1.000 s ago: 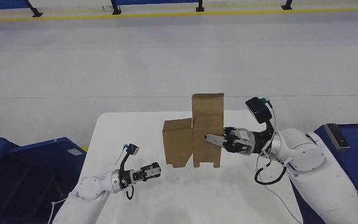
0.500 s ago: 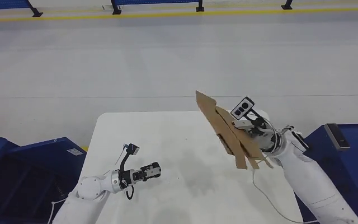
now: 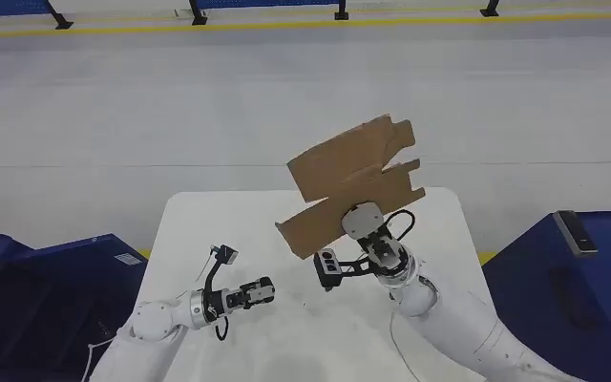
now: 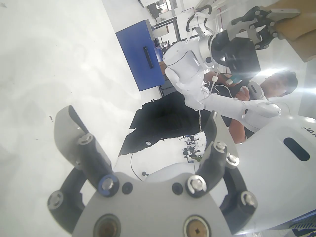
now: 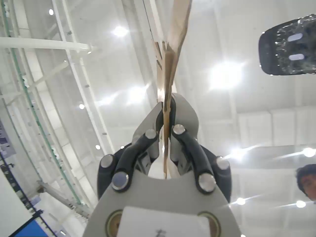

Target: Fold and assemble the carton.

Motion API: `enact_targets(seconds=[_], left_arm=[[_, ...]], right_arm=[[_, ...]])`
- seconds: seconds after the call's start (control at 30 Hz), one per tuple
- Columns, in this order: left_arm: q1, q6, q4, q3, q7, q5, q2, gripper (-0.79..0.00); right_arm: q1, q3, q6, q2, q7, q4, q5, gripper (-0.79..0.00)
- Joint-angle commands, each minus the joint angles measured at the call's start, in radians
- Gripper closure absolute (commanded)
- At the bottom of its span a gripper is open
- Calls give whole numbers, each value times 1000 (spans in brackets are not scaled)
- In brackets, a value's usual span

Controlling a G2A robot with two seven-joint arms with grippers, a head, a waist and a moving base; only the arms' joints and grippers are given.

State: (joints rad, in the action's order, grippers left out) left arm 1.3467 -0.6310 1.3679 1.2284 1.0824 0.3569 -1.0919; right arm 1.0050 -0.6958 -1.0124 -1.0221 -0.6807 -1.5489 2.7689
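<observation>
Carton up off surface: a second ago held flat over it, now held aloft, tilted, flat, above surface's middle. Right hand pinching its lower edge. Left hand spread, unmoved, low over surface. Likely repositioning; no folds set yet.

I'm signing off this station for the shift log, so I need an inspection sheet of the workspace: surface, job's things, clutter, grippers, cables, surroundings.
Surface: white table, a few small dark specks on it.
Job's things: carton, flattened and tilted, held in the air above the table's far side.
Clutter: nothing seen.
Grippers: right gripper shut on the carton's edge; left gripper open and empty, low over the table's near left part.
Cables: white cable hanging along the right arm; black cable looped at the left wrist.
Surroundings: blue cabinet beside the table; grey floor with a yellow line.
</observation>
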Motion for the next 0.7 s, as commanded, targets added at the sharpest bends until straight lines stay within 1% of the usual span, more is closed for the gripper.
enact_targets(seconds=[0.0, 0.07, 0.1, 0.17, 0.2, 0.27, 0.3, 0.37, 0.47, 0.53, 0.6, 0.67], left_arm=[[0, 0, 0, 0, 0, 0, 0, -785], [0, 0, 0, 0, 0, 0, 0, -785], [0, 0, 0, 0, 0, 0, 0, -785], [0, 0, 0, 0, 0, 0, 0, -785], [0, 0, 0, 0, 0, 0, 0, -785], [0, 0, 0, 0, 0, 0, 0, -785], [0, 0, 0, 0, 0, 0, 0, -785], [0, 0, 0, 0, 0, 0, 0, -785], [0, 0, 0, 0, 0, 0, 0, -785], [0, 0, 0, 0, 0, 0, 0, -785], [0, 0, 0, 0, 0, 0, 0, -785], [0, 0, 0, 0, 0, 0, 0, -785]], right_arm=[[-20, -29, 0, -4, -4, 39, -39, 0], [-28, -91, 27, -8, -53, 66, -175, 0], [-25, -122, 65, -10, -94, 75, -238, 0], [-29, -187, 188, -12, -170, 75, -438, 0], [-27, -219, 265, -11, -223, 77, -541, 0], [-27, -279, 465, -4, -311, 83, -815, 0], [-21, -308, 572, -1, -358, 92, -918, 0], [-12, -361, 778, 8, -409, 97, -1119, 0], [10, -436, 1039, 18, -416, 77, -1339, 0], [35, -474, 1185, 24, -407, 49, -1468, 0], [61, -514, 1349, 28, -368, 29, -1622, 0], [94, -540, 1505, 32, -314, 5, -1808, 0]])
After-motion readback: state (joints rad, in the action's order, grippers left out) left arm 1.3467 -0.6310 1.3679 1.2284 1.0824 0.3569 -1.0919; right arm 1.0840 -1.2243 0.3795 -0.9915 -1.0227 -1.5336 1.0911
